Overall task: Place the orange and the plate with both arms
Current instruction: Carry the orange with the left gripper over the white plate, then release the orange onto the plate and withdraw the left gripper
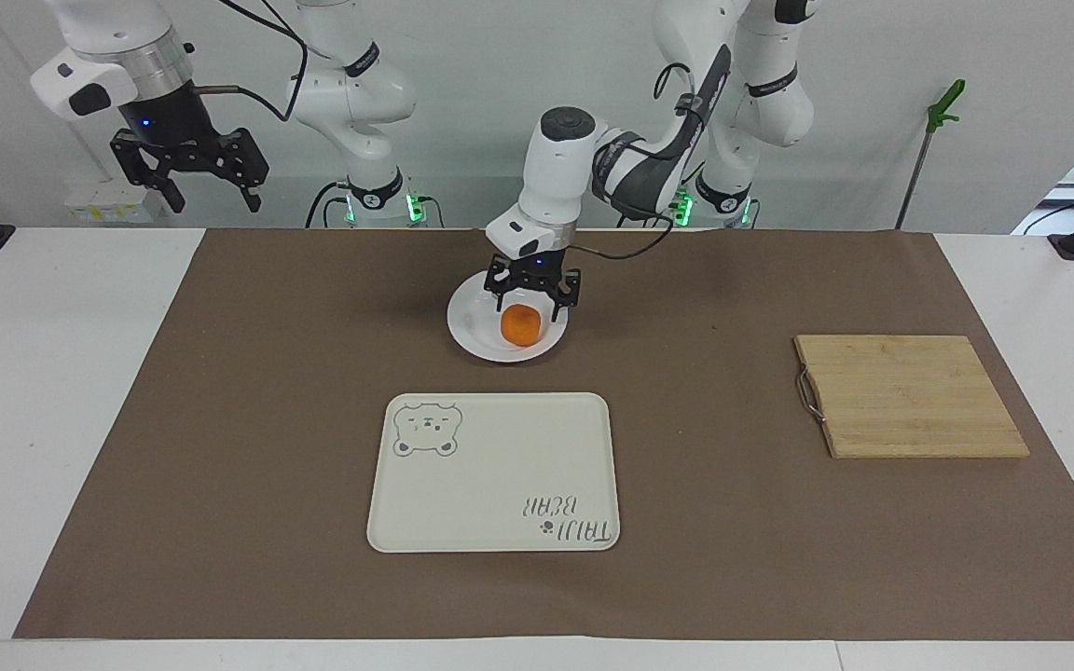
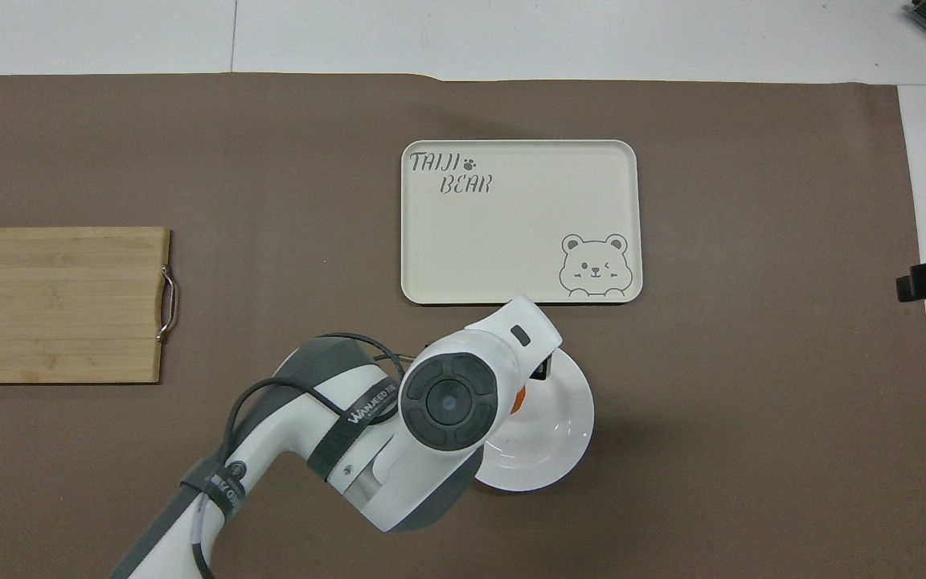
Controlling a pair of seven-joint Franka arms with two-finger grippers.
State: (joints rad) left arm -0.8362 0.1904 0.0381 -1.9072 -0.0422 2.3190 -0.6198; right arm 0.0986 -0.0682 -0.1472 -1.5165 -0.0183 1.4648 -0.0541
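1. Orange in colour and small, the orange sits on the plate, on the part of it toward the tray; only a sliver of the fruit shows past the arm from overhead.
2. The white plate rests on the brown mat covering the table, nearer to the robots than the tray, close to it but apart.
3. The left gripper hangs several centimetres clear above the orange, its fingers spread wide and gripping nothing; the fruit lies free below them.
4. The left arm reaches in from its base, its wrist housing covering much of the plate from overhead.
5. The right gripper waits raised near its own end of the table, off the mat, fingers parted and empty.
6. The cream tray with the bear drawing lies flat mid-mat, farther from the robots than the plate, and carries nothing.
7. A bamboo cutting board with a metal handle lies toward the left arm's end, well apart from plate and tray.
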